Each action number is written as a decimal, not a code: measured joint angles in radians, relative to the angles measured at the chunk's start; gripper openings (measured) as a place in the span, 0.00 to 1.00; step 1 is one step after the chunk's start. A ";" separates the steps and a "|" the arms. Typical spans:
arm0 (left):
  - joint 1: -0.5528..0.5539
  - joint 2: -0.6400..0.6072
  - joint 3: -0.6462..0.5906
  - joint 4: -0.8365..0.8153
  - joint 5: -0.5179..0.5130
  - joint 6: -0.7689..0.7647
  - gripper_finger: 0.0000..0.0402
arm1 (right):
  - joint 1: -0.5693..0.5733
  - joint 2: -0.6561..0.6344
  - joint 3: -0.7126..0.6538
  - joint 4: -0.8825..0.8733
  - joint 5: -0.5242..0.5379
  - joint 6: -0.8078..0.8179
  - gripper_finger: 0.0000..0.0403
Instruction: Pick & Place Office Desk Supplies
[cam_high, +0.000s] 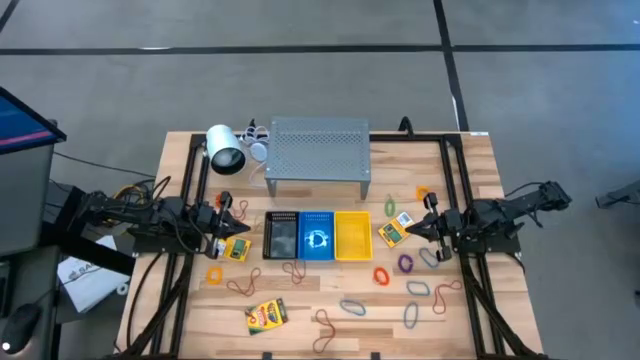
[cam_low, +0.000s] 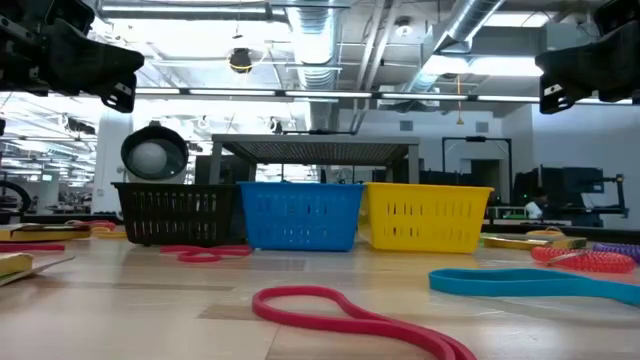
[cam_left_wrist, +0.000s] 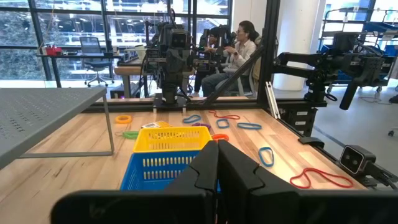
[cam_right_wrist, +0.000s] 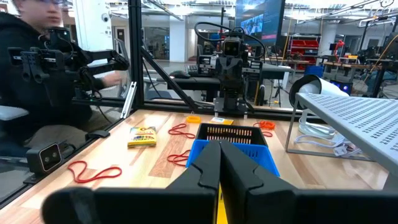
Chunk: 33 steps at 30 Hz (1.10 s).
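Rubber-band loops lie flat on the wooden table in front of three small baskets: an orange one (cam_high: 381, 275), a purple one (cam_high: 405, 263), a blue one (cam_high: 354, 306), a brown one (cam_high: 243, 285). Crayon boxes lie at the left (cam_high: 237, 249), near the front edge (cam_high: 266, 315) and at the right (cam_high: 393, 233). My left gripper (cam_high: 232, 215) hovers shut left of the black basket (cam_high: 281, 236); its fingers (cam_left_wrist: 217, 149) hold nothing. My right gripper (cam_high: 420, 225) hovers shut right of the yellow basket (cam_high: 352, 235), beside the right crayon box; its fingers (cam_right_wrist: 219, 149) are empty too.
The blue basket (cam_high: 317, 236) sits between the black and yellow ones. Behind them stand the grey perforated shelf (cam_high: 318, 150) and a white cylinder (cam_high: 225, 148). Dark frame rails (cam_high: 452, 190) run along both table sides. A red band (cam_low: 350, 312) and a blue band (cam_low: 530, 283) lie near the front edge.
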 joint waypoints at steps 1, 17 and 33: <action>0.000 0.000 0.000 0.000 0.000 0.000 0.00 | 0.000 0.000 0.000 0.000 0.000 0.000 0.00; 0.000 0.000 0.000 0.000 0.000 0.000 0.00 | 0.000 0.000 0.000 0.000 0.000 0.000 0.00; 0.000 0.000 0.000 0.026 0.000 0.000 0.00 | 0.000 0.000 0.000 0.000 0.000 0.000 0.00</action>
